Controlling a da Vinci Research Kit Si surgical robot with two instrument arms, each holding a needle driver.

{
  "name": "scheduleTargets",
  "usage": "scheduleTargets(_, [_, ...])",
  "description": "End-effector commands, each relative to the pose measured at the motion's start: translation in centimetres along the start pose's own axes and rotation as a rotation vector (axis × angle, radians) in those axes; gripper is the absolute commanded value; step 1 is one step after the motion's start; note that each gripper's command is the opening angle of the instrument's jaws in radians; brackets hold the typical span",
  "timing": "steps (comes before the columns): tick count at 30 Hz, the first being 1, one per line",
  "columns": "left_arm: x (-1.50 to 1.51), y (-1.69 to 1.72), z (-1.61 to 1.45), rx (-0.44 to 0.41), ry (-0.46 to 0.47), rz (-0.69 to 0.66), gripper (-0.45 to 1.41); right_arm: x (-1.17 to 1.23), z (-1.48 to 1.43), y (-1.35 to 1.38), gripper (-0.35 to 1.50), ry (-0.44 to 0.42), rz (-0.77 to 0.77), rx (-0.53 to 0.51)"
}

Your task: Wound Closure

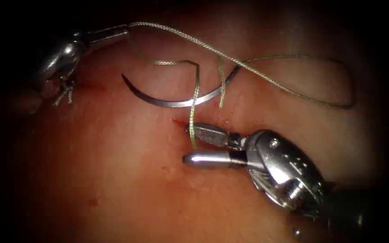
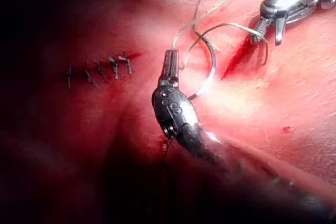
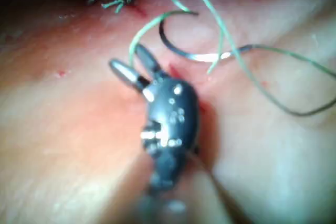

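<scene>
Curved steel needle: lying free on pink tissue, frame centre. Left gripper: upper left, clamping pale braided thread. Right gripper: lower right, agape, thread between jaws.

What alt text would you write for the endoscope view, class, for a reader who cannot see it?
The curved needle lies free on the tissue, held by neither tool. The left tool grips the thread, which loops across the tissue. The right tool hovers with jaws open around a thread strand.
</scene>
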Motion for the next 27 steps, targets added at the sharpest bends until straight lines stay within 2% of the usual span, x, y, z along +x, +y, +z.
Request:
scheduleTargets(1, [0.15,-0.1,0.03,0.001,0.015,0.009,-0.45,-0.07,0.06,0.02,0.32,0.0,0.0,0.002])
scheduleTargets(2, [0.3,-0.15,-0.01,0.001,0.024,0.015,-0.45,-0.08,0.07,0.01,0.34,-0.003,-0.001,0.002])
scheduleTargets(3, [0.3,-0.15,-0.01,0.001,0.024,0.015,-0.45,-0.08,0.07,0.01,0.34,-0.003,-0.001,0.002])
scheduleTargets(4, [0.46,-0.21,-0.09,0.003,0.028,0.028,-0.45,-0.1,0.07,0.0,0.35,-0.007,-0.002,0.009])
scheduleTargets(6, [0.57,-0.25,-0.21,0.015,0.028,0.033,-0.45,-0.12,0.07,0.0,0.35,-0.016,-0.004,0.011])
scheduleTargets(13, [0.8,-0.34,-0.78,0.068,0.019,0.041,-0.45,-0.14,0.07,0.0,0.39,-0.032,-0.007,0.017])
scheduleTargets(14, [0.82,-0.34,-0.93,0.082,0.016,0.044,-0.45,-0.15,0.08,0.0,0.42,-0.032,-0.008,0.017])
scheduleTargets(17, [0.84,-0.32,-1.12,0.097,0.006,0.048,-0.45,-0.16,0.09,-0.01,0.46,-0.033,-0.009,0.021])
scheduleTargets(19, [0.85,-0.25,-1.48,0.13,-0.012,0.06,-0.45,-0.18,0.1,-0.01,0.51,-0.04,-0.01,0.026])
scheduleTargets(21, [0.83,-0.19,-1.68,0.147,-0.019,0.07,-0.45,-0.18,0.1,-0.01,0.52,-0.043,-0.011,0.027])
scheduleTargets(22, [0.77,-0.11,-1.85,0.162,-0.022,0.059,-0.45,-0.19,0.1,-0.01,0.54,-0.046,-0.012,0.03])
scheduleTargets(26, [0.62,0.04,-2.17,0.187,-0.022,0.042,-0.45,-0.21,0.1,-0.03,0.57,-0.06,-0.013,0.04])
scheduleTargets(27, [0.56,0.11,-2.35,0.205,-0.019,0.03,-0.45,-0.22,0.1,-0.03,0.59,-0.063,-0.014,0.041])
